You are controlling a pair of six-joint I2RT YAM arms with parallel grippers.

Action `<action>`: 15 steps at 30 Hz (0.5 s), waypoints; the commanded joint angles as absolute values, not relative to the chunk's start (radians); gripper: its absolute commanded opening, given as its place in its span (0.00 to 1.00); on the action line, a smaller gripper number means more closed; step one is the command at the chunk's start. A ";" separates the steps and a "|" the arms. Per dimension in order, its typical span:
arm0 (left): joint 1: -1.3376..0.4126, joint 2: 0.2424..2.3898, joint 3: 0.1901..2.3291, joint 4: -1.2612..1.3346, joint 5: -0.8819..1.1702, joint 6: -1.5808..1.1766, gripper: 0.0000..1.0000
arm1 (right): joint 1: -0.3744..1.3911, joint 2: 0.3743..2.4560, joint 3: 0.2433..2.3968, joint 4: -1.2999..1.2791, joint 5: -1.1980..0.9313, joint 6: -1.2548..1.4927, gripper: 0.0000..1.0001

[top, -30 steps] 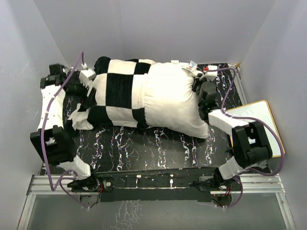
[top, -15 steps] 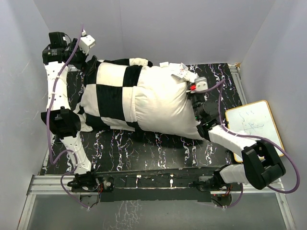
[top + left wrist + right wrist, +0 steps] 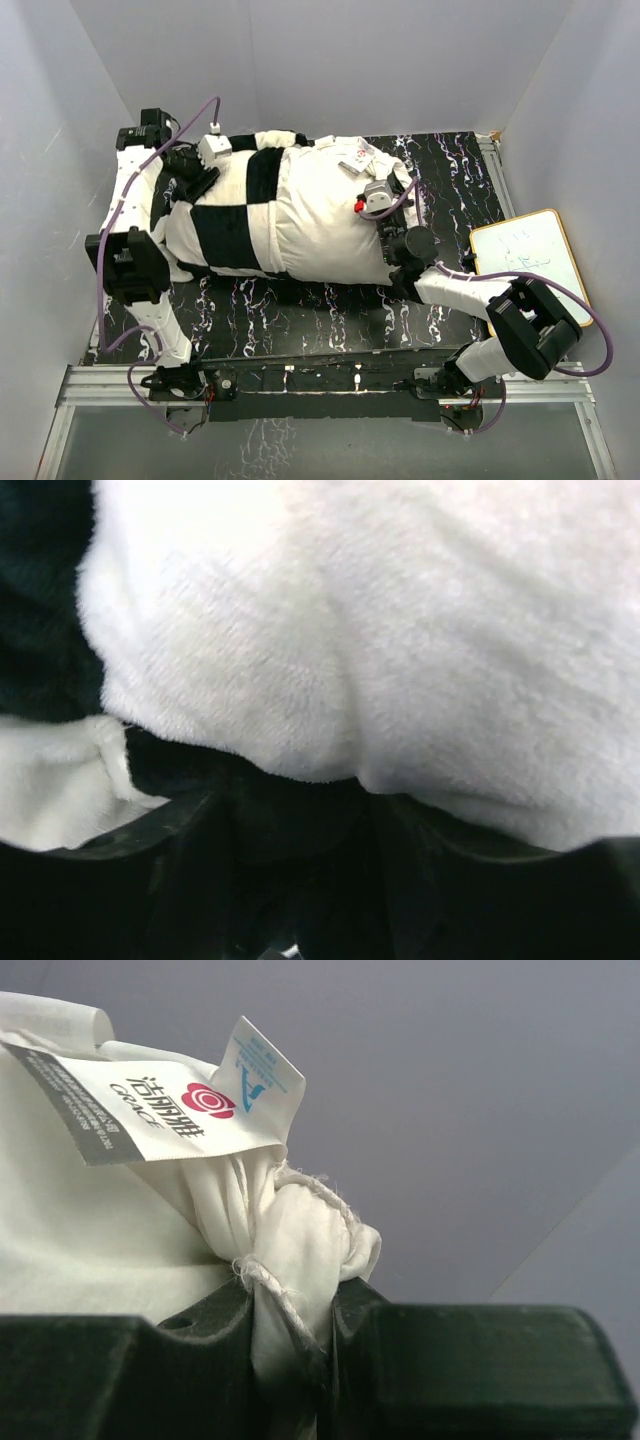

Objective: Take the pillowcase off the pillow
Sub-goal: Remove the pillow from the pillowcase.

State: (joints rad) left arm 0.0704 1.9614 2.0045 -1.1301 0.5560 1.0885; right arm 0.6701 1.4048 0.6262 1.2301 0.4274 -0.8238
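The left arm [image 3: 130, 265] rises from its base at the lower left of the overhead view, bends at an elbow against the left wall, runs up to the upper left corner and then folds back toward the middle. This sets the left gripper [image 3: 200, 178] on the left end of the pillowcase [image 3: 225, 225]. In the left wrist view, white and black plush fills the frame and the gripper is only a dark blur along the bottom edge. I cannot tell whether it stands wide or is pinching the fabric.

The right arm [image 3: 535, 320] rises from the lower right, folds at an elbow near the right edge of the frame, and reaches left and slightly up. The right gripper [image 3: 378, 200] sits on the upper right corner of the pillow [image 3: 330, 220]. Seen from the right wrist, the right gripper [image 3: 290, 1330] is clamped narrow on a bunched, stitched corner of the pillow [image 3: 100, 1230].

There are two arms and one pillow, lying lengthwise across the middle of the black marbled desk [image 3: 300, 310]. One pillowcase covers the left part of the pillow, and the off-white right part lies bare. Two labels hang at the gripped corner: a white label [image 3: 150, 1105] with a grey band and a red flower mark, and a smaller label [image 3: 262, 1060] printed in blue. One whiteboard [image 3: 525, 255] lies at the right edge of the frame.
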 commanded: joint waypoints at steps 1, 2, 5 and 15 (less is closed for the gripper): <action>0.031 1.789 1.768 -1.431 0.591 1.141 0.41 | 0.645 1.392 0.688 1.265 0.468 -0.664 0.08; 0.031 1.753 1.722 -1.430 0.572 1.141 0.28 | 0.622 1.393 0.685 1.254 0.504 -0.612 0.08; 0.039 1.641 1.582 -1.356 0.435 1.090 0.00 | 0.554 1.366 0.647 1.179 0.565 -0.418 0.08; 0.364 1.549 1.631 -1.200 0.417 1.067 0.00 | 0.446 1.297 0.511 1.125 0.711 -0.080 0.08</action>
